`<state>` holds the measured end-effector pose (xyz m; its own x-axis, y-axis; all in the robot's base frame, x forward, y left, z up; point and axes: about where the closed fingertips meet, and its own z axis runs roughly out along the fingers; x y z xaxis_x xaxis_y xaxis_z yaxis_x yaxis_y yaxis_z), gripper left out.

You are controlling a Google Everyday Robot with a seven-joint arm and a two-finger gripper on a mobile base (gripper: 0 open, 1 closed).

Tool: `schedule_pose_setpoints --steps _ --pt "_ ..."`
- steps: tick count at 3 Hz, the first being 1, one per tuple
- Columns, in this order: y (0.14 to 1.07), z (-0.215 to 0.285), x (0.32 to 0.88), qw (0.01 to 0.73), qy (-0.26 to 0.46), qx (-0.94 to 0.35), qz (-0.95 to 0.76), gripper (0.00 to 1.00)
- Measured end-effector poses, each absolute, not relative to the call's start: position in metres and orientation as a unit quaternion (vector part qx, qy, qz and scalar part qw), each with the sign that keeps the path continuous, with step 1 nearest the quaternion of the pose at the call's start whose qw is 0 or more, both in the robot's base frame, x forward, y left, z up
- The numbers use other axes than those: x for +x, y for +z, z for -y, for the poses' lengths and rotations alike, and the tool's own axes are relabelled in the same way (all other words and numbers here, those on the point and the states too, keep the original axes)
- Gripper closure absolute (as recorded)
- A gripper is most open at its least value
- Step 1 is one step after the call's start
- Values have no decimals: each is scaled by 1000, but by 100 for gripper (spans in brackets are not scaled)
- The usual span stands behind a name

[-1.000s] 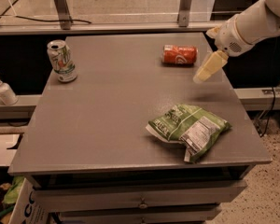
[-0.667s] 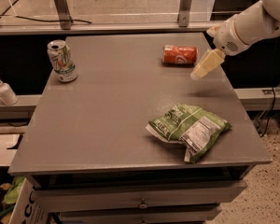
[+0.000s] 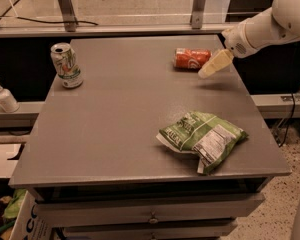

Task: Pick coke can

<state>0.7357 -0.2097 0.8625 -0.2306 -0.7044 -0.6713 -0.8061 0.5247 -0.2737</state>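
Note:
The coke can (image 3: pixel 192 58) is red-orange with white script and lies on its side near the far right of the grey table (image 3: pixel 120 119). My gripper (image 3: pixel 213 65) hangs from the white arm at the upper right, just right of the can and slightly nearer the camera, a little above the table top. It does not hold anything that I can see.
A white-and-green can (image 3: pixel 66 65) stands upright at the far left of the table. A green chip bag (image 3: pixel 202 138) lies near the front right. A white pump bottle (image 3: pixel 3 96) stands on a lower ledge at left. Drawers sit below the table top.
The gripper has moved a little left and toward the can. The can, the bag and the white-and-green can have not moved.

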Motion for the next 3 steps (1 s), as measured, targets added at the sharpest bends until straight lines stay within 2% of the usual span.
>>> schedule_pose_setpoints --steps 1,2,3 --pt "847 211 756 393 74 -463 -791 0" --pt "837 208 769 401 91 -449 -793 15" --pt "831 204 775 409 110 -439 -792 39"
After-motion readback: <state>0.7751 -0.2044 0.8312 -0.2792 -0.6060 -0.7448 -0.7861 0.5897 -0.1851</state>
